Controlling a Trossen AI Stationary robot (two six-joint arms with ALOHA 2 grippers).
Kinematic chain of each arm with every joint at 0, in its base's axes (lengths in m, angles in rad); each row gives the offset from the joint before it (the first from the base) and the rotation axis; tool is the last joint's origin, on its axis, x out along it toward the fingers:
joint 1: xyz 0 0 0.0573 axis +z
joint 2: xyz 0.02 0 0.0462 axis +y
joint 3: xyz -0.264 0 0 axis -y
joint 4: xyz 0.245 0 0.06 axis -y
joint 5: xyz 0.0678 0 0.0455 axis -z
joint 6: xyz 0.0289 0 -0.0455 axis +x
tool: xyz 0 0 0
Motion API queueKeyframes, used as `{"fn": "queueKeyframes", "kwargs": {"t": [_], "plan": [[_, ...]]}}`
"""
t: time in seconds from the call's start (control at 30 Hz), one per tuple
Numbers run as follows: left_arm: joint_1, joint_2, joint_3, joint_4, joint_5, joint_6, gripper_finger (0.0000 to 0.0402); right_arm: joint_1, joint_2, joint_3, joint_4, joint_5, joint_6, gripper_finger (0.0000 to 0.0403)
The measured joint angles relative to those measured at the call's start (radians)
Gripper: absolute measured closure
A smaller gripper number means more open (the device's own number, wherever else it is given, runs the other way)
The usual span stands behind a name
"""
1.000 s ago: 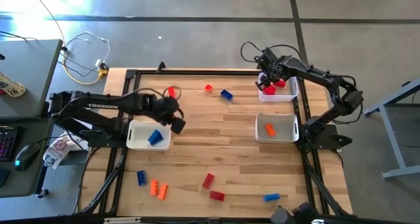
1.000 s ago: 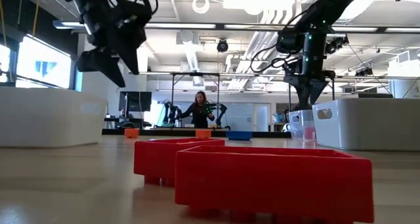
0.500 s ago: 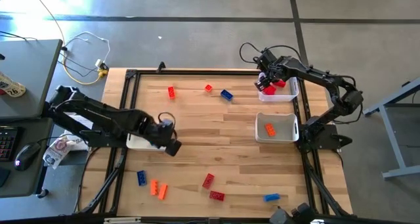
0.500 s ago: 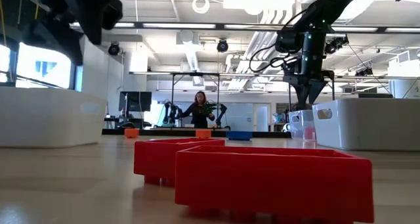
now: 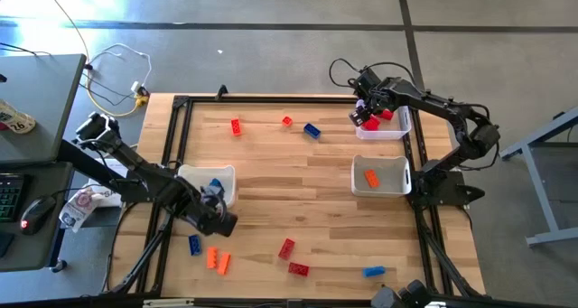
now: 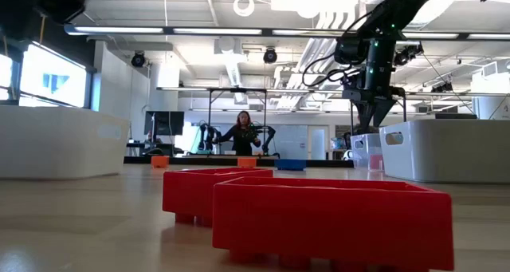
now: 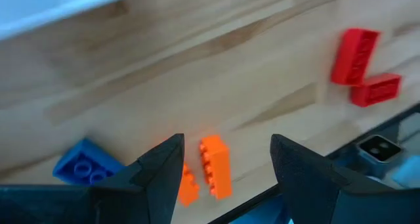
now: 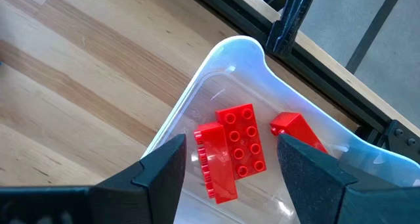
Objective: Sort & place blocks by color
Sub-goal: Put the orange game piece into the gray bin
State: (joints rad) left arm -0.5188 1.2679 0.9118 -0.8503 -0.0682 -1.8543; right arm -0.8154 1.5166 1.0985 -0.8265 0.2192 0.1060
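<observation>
Hovering with fingers spread and empty, the left gripper [image 5: 222,222] hangs above two orange blocks [image 7: 209,170] and a blue block [image 7: 84,166] at the table's [image 5: 298,182] near left. The right gripper [image 5: 361,116], also spread, hangs over red blocks [image 8: 233,152] in the far-right bin [image 8: 197,92].

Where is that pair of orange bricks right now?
In the high view the two orange bricks lie side by side near the table's front-left edge, just right of a blue brick, with the open left gripper above them.
</observation>
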Motion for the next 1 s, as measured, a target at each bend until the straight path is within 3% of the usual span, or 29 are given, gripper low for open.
{"fn": "queueKeyframes", "kwargs": {"t": [0.47,1.0], "plan": [[-0.143,0.129,0.0,-0.006,0.055,-0.303,0.019,0.0,0.0,0.0,0.0,-0.003,-0.001,0.0178],[-0.204,0.245,0.0,0.08,0.086,-0.439,0.019,0.0,0.0,0.0,0.001,-0.023,-0.001,0.0178]]}}
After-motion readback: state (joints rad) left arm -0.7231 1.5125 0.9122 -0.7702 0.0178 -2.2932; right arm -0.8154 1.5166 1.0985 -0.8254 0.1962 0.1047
